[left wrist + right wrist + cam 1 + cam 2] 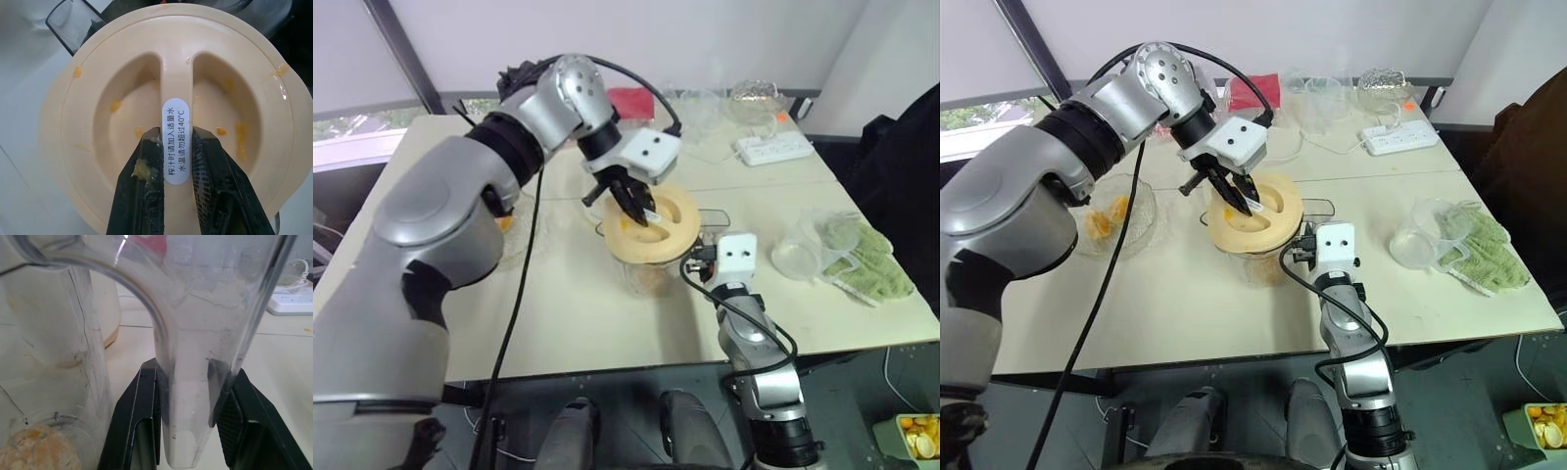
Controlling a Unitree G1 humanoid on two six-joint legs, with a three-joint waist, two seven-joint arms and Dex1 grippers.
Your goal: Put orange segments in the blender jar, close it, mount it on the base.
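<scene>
Closing the jar [1255, 262] is the step in hand. Left gripper [177, 161] pinching the raised middle rib of the cream lid [651, 227], fingers pressed tight against either side of the white label, a smear of pulp on one finger. Right gripper [191, 418] clamped on the clear side handle [188, 396] of the jar, jaws part spread by the handle's own width, steadying it on the table [568, 313].

Lid resting on or just above the jar mouth, a little tilted by the look of it from the head views; hard to tell whether seated all round. Orange segments [39, 450] already lying at the bottom of the jar, more left in the glass dish [1114, 217] off to the left. Base [98, 298] standing just behind the jar, seen through the clear wall.

To do it well: level the lid first, then press straight down, keeping the rib grip firm so it cannot slip on the wet pulp. Probably needs a short twist to lock, so hold the handle hard against the turn. Watch the spout side, where the rim could catch. Only let go of the lid once it sits flush all round, otherwise likely to pop off on the lift to the base.
</scene>
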